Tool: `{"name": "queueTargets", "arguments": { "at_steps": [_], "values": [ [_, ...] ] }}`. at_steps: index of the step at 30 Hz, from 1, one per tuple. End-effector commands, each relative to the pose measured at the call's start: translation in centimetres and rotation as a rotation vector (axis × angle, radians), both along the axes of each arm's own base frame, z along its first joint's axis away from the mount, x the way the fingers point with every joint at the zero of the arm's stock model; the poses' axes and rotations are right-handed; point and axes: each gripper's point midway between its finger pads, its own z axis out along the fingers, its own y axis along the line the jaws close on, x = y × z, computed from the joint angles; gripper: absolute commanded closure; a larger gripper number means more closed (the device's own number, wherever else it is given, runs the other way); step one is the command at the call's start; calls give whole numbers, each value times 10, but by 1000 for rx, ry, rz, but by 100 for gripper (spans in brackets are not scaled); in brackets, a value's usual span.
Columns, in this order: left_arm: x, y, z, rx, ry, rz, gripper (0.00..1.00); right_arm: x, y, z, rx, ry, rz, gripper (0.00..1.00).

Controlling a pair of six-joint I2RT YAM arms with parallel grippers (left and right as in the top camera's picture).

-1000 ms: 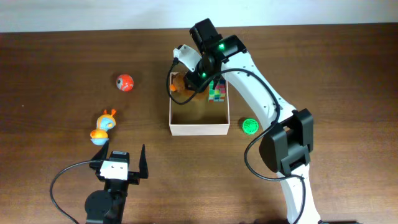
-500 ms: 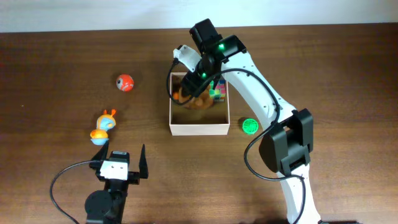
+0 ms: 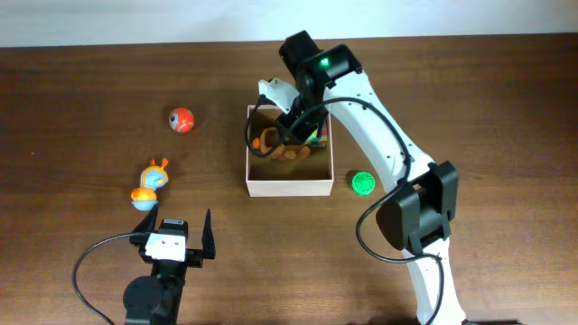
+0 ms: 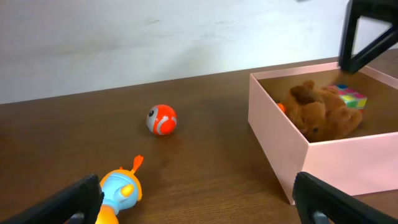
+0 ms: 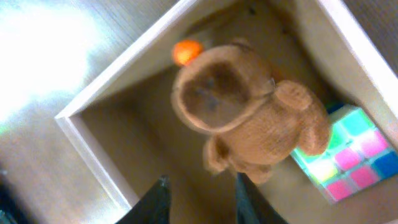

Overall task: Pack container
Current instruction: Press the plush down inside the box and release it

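Observation:
The container point(image 3: 289, 188) is a square white-walled box with a tan inside, at the table's middle. A brown plush toy point(image 3: 285, 146) and a colourful cube point(image 3: 317, 137) lie inside it. In the right wrist view the plush point(image 5: 249, 115) lies beside the cube point(image 5: 348, 149), with a small orange thing point(image 5: 187, 51) behind it. My right gripper point(image 3: 287, 122) is closing, empty, just above the plush point(image 5: 202, 200). My left gripper point(image 3: 181, 239) is open and empty near the front edge point(image 4: 199, 208). The container point(image 4: 280, 140) also shows in the left wrist view.
A red-orange ball point(image 3: 181, 119) lies at the back left, also in the left wrist view point(image 4: 161, 119). A blue and orange toy point(image 3: 151, 185) lies just ahead of my left gripper point(image 4: 118, 193). A green ball point(image 3: 362, 183) sits right of the container.
My right gripper carried the plush from the container's back left rim into the container, let it go and drew back a little. The left arm has not moved.

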Motion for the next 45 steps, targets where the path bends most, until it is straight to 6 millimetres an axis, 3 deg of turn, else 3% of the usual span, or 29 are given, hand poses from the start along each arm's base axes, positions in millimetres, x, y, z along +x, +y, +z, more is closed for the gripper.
{"name": "queueTargets", "arguments": {
  "at_steps": [1,5,21,32,45],
  "values": [
    [0,1,0,18,-8,3,1,-14,17,43,131,17,12,80],
    [0,1,0,18,-8,3,1,-27,18,44,127,63,21,93],
    [0,1,0,18,-8,3,1,-33,6,-32,-12,129,17,93],
    [0,1,0,18,-8,3,1,-33,-7,-73,-89,125,9,92],
    [0,1,0,18,-8,3,1,-4,-4,-79,-98,-7,-4,92]
  ]
}}
